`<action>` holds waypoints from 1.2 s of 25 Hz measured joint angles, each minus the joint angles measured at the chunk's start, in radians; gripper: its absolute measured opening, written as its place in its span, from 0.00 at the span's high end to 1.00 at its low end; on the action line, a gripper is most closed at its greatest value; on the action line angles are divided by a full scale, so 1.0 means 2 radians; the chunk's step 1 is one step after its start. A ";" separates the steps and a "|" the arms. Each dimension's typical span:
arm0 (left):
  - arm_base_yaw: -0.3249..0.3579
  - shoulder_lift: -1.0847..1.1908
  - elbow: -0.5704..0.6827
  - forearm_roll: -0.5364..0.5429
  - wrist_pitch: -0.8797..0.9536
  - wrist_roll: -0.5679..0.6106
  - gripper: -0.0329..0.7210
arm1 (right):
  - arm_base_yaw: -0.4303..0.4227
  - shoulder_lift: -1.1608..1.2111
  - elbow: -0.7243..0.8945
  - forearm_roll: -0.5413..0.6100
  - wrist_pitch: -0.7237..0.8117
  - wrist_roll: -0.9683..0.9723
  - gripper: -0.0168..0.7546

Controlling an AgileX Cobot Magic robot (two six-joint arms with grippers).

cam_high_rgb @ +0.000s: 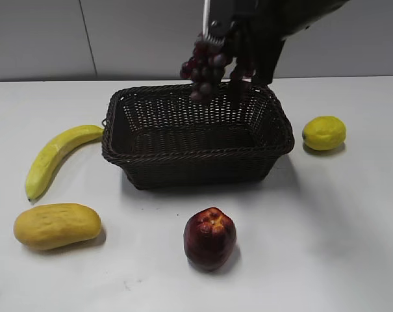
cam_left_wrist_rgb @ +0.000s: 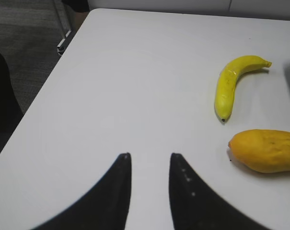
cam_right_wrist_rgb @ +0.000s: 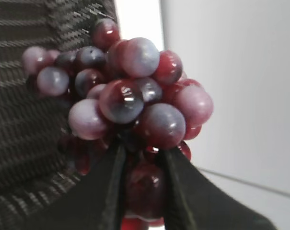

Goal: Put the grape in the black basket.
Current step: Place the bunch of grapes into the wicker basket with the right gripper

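Note:
The grape [cam_high_rgb: 209, 67] is a bunch of dark purple-red balls. It hangs in the air over the far rim of the black basket [cam_high_rgb: 151, 153]. My right gripper [cam_high_rgb: 238, 55] is shut on it. In the right wrist view the grape [cam_right_wrist_rgb: 130, 100] fills the frame, the two dark fingers [cam_right_wrist_rgb: 142, 153] clamp its lower balls, and the basket's woven wall [cam_right_wrist_rgb: 20, 129] lies behind at left. The basket is empty inside. My left gripper [cam_left_wrist_rgb: 149, 157] is open and empty over bare table; it does not show in the exterior view.
A yellow banana [cam_high_rgb: 53, 156] and a yellow-orange mango [cam_high_rgb: 56, 225] lie left of the basket; both show in the left wrist view, banana [cam_left_wrist_rgb: 231, 84], mango [cam_left_wrist_rgb: 267, 151]. A dark red apple-like fruit [cam_high_rgb: 210, 238] sits in front. A lemon [cam_high_rgb: 324, 132] sits right.

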 joint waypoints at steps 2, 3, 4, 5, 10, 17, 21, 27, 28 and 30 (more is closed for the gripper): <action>0.000 0.000 0.000 0.000 0.000 0.000 0.67 | 0.010 0.031 0.000 0.003 -0.006 -0.001 0.78; 0.000 0.000 0.000 0.000 0.000 0.000 0.67 | 0.013 0.043 0.000 0.008 -0.009 -0.001 0.78; 0.000 0.000 0.000 0.000 0.000 0.000 0.67 | 0.016 0.057 0.000 0.015 -0.016 -0.001 0.79; 0.000 0.000 0.000 0.000 0.000 0.000 0.67 | 0.017 0.070 0.000 0.026 -0.024 -0.001 0.78; 0.000 0.000 0.000 0.000 0.000 0.000 0.67 | 0.020 0.102 0.000 0.075 -0.055 -0.001 0.81; 0.000 0.000 0.000 0.000 0.000 0.000 0.67 | 0.020 0.103 0.000 0.100 -0.059 -0.001 0.52; 0.000 0.000 0.000 0.000 0.000 0.000 0.67 | 0.020 0.100 0.000 0.106 -0.059 -0.001 0.18; 0.000 0.000 0.000 0.000 0.000 0.000 0.67 | 0.017 0.060 0.000 0.122 -0.059 0.029 0.14; 0.000 0.000 0.000 0.000 0.000 0.000 0.67 | 0.014 0.051 0.000 0.127 -0.059 0.051 0.14; 0.000 0.000 0.000 0.000 0.000 0.000 0.67 | 0.006 0.033 0.000 0.135 -0.059 0.106 0.15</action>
